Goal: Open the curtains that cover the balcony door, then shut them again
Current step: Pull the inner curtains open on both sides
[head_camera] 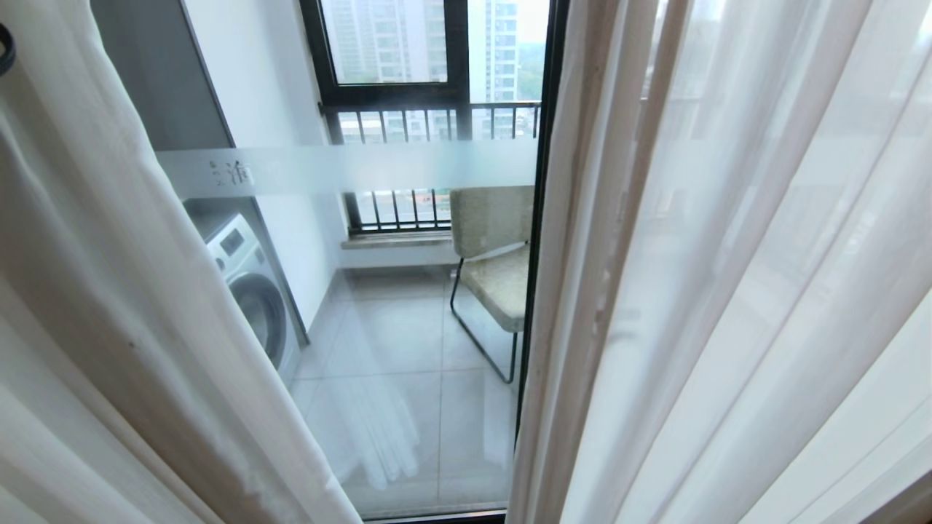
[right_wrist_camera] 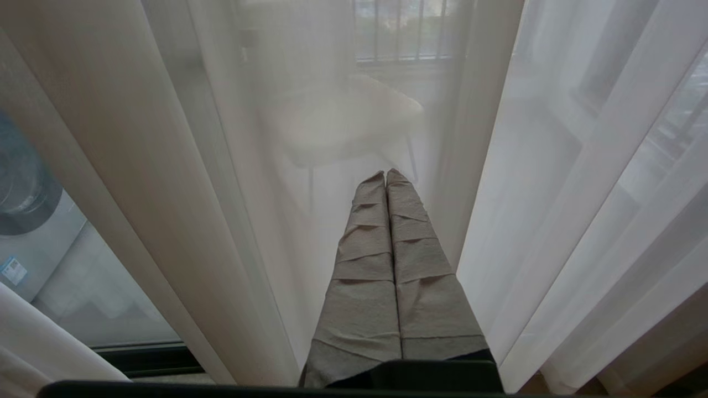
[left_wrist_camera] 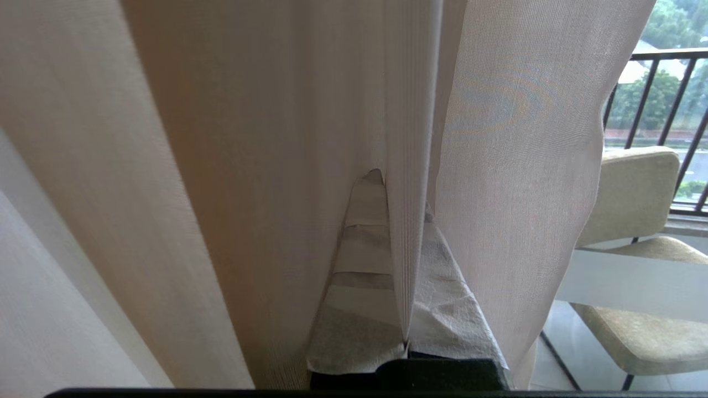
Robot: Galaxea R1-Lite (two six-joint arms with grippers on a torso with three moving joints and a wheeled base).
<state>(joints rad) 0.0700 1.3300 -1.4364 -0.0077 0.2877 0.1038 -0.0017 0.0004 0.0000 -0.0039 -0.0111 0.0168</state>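
Note:
The curtains hang parted in the head view, one panel (head_camera: 95,291) at the left and sheer white folds (head_camera: 728,291) at the right. Between them shows the balcony door (head_camera: 408,335), clear glass with a frosted band (head_camera: 364,167) and a black frame (head_camera: 540,218). Neither arm shows in the head view. In the left wrist view my left gripper (left_wrist_camera: 401,193) is shut on a vertical fold of curtain (left_wrist_camera: 406,265), which runs between its taped fingers (left_wrist_camera: 359,260). My right gripper (right_wrist_camera: 386,172) is shut on nothing, its tips up against the sheer curtain (right_wrist_camera: 249,166).
Behind the glass, a white washing machine (head_camera: 247,284) stands at the left and a beige chair with black legs (head_camera: 495,255) at the right. A black-framed window with railing bars (head_camera: 429,116) closes the far side of the tiled balcony.

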